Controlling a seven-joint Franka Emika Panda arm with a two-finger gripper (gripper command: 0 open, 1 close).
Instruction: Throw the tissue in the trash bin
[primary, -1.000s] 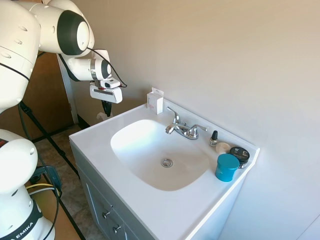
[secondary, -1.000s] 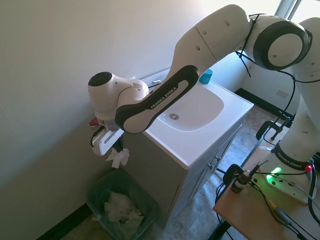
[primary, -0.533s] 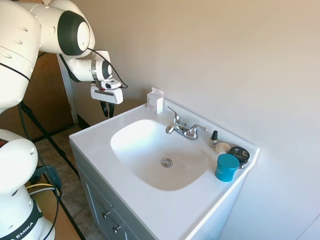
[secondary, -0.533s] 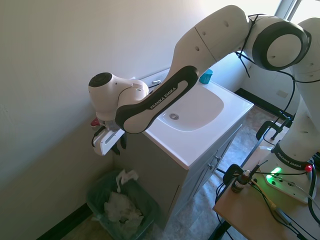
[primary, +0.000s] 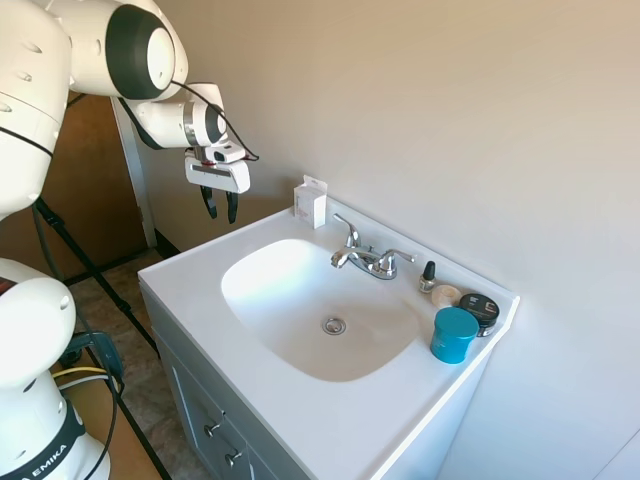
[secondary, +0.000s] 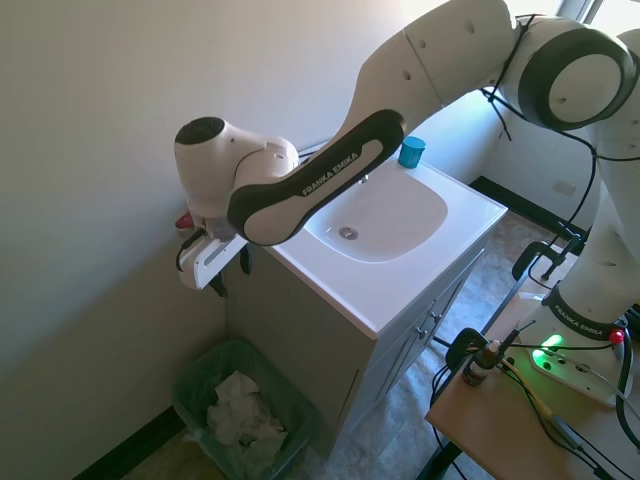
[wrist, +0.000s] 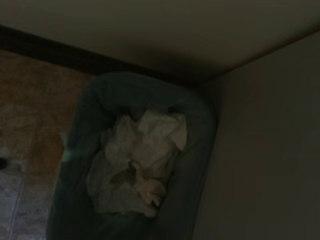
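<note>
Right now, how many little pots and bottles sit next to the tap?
4: a blue cup, a black tin, a small bottle and a pale round dish, all at the sink's far corner.

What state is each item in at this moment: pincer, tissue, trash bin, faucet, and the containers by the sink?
pincer: open, empty, raised beside the vanity above the bin.
tissue: lying in the bin among white crumpled paper; which wad it is cannot be told.
trash bin: upright, uncovered, holding paper.
faucet: no water running.
teal cup: upright.
white box: upright.
small dark bottle: upright, capped.
</note>
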